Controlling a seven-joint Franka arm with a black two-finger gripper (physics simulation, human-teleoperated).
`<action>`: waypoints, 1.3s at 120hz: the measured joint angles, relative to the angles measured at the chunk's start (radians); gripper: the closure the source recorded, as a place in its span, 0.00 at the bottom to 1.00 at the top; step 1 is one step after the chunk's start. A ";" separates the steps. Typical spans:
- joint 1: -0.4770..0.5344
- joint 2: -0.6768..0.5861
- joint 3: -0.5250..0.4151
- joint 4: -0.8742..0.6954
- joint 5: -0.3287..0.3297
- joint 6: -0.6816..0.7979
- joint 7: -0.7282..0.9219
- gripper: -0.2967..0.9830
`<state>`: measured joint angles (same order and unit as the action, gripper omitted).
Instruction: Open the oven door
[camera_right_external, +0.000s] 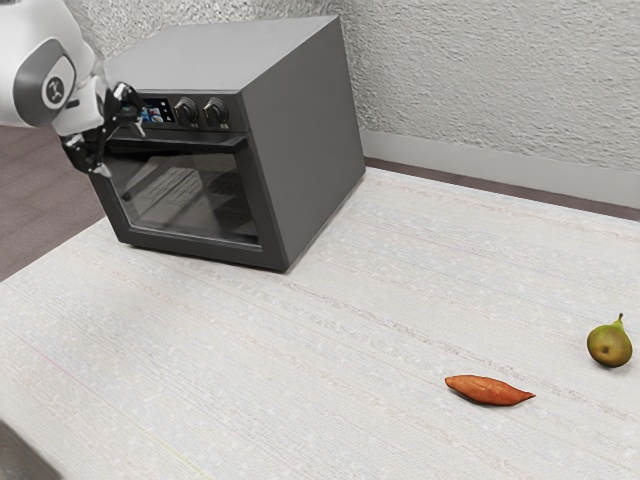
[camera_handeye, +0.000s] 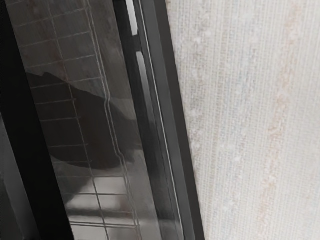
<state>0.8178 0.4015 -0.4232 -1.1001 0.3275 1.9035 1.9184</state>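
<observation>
My gripper (camera_right_external: 122, 151) is at the left end of the oven's front in the exterior view, its two fingertips apart, one higher and one lower, near the handle's end. The dark handle (camera_right_external: 195, 147) runs along the top of the oven door (camera_right_external: 185, 195), which is shut. Whether a finger touches the handle, I cannot tell. In the wrist view the handle (camera_handeye: 30, 140) is a broad black bar beside the door's glass (camera_handeye: 85, 115), with rack wires visible through it.
The grey oven body (camera_right_external: 310, 150) stands on the pale table (camera_right_external: 330, 330), close to a textured wall. Two knobs and a small display sit above the door. An orange sweet potato (camera_right_external: 488, 390) and a green pear (camera_right_external: 609, 345) lie toward the exterior view's right.
</observation>
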 joint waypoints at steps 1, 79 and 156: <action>0.000 0.001 0.000 0.001 0.000 0.000 0.001 0.23; -0.011 -0.390 0.061 -0.554 0.037 0.080 0.004 0.39; -0.650 -0.192 0.379 -0.018 -0.272 -0.575 -0.479 0.24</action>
<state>0.1677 0.2093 -0.0442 -1.1176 0.0559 1.3289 1.4390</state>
